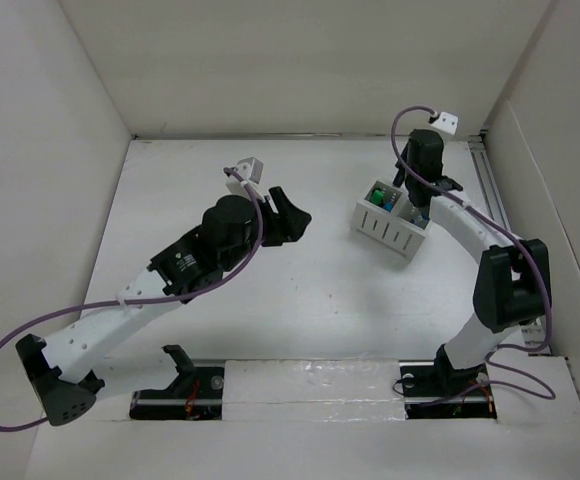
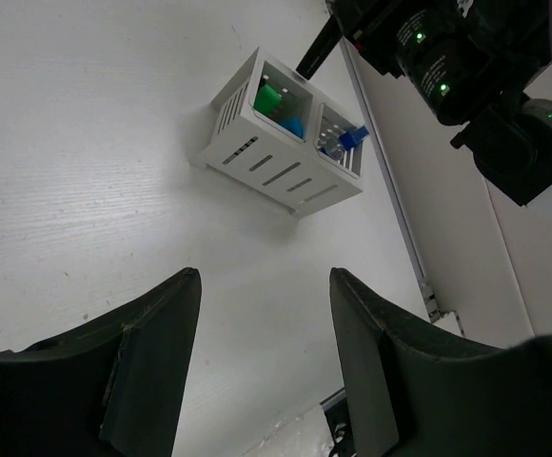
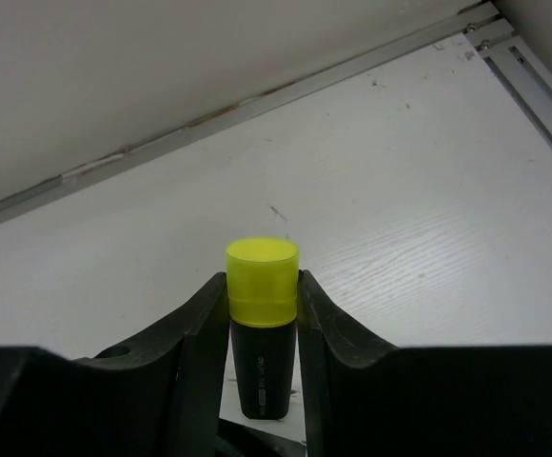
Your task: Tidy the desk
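The lower end of the marker point(image 3: 262, 328) is visible between the fingers of the right gripper point(image 3: 262, 278). A green item point(image 2: 269, 97) and a blue item point(image 2: 295, 125) in the box point(image 2: 274, 174) are half hidden by its walls and cannot be identified.

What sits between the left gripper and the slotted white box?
Nothing: the left wrist view shows only bare desk between the left gripper and the box.

Top cam: high behind the arm bases point(image 1: 440, 380), looking down on the desk point(image 1: 310, 300). Left wrist cam looks past its fingers point(image 2: 152, 362) to the slotted box point(image 2: 281, 143), shared with top. Right wrist cam is tight on a yellow-capped marker point(image 3: 262, 324), facing the far wall point(image 3: 162, 76).
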You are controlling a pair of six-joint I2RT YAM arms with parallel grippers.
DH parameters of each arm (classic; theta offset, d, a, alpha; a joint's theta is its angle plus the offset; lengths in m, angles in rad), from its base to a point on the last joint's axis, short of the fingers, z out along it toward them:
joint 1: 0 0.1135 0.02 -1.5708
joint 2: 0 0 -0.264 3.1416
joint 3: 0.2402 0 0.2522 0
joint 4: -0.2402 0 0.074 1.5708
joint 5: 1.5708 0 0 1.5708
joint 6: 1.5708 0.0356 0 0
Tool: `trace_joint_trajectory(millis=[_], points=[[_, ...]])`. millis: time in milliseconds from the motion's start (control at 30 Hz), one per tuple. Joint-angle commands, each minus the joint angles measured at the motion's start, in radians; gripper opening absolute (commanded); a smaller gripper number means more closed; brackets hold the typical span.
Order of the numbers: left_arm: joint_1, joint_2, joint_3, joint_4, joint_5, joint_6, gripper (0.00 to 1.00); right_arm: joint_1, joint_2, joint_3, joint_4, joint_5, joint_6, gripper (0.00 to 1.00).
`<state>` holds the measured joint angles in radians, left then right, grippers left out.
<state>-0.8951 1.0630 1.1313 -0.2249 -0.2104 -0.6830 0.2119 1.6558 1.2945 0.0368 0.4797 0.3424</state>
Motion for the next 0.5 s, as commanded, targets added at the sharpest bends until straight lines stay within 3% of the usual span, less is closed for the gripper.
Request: trace_joint_trajectory(millis=[0,467], points=[[-0.001,-0.034,0.016,-0.004,-0.027,-0.03,0.52,0.037,-0.01,-0.064,0.138,0.048,-0.04,0.13],[-0.001,-0.049,0.007,-0.001,-0.024,0.025,0.53,0.122,-0.068,-0.156,0.192,0.155,-0.097,0.13]])
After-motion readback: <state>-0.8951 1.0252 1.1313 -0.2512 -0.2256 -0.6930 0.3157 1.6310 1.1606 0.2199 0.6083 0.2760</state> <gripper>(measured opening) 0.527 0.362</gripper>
